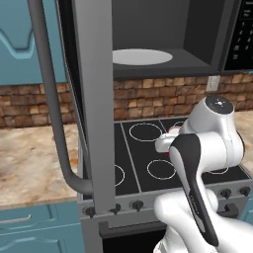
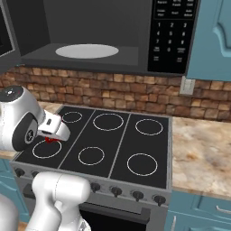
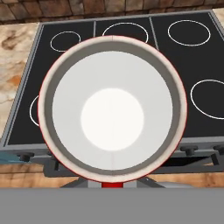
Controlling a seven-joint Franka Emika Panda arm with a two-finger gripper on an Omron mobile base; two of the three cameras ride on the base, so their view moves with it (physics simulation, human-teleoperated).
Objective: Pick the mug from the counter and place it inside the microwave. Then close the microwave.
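Note:
The red mug [image 3: 112, 113] hangs above the black stovetop, and the hand view looks straight down into its white inside, with the red rim ringing it. My gripper [image 2: 53, 136] is shut on the mug, of which a sliver of red [image 2: 53, 140] shows under the hand over the stove's front left ring. In the left base view the hand [image 1: 169, 143] hovers over the stove. Above it the microwave [image 2: 171, 36] stands open, its white plate [image 2: 86, 51] bare. The beige counter [image 2: 203, 149] flanks the stove.
The microwave's grey door [image 1: 94, 99] swings far out to the left, its curved bar handle [image 1: 52, 108] near the arm's left side. The black stovetop [image 2: 113, 140] with white rings lies below. A brick wall [image 2: 135, 90] runs behind, with teal cabinets [image 1: 29, 227] below the counter.

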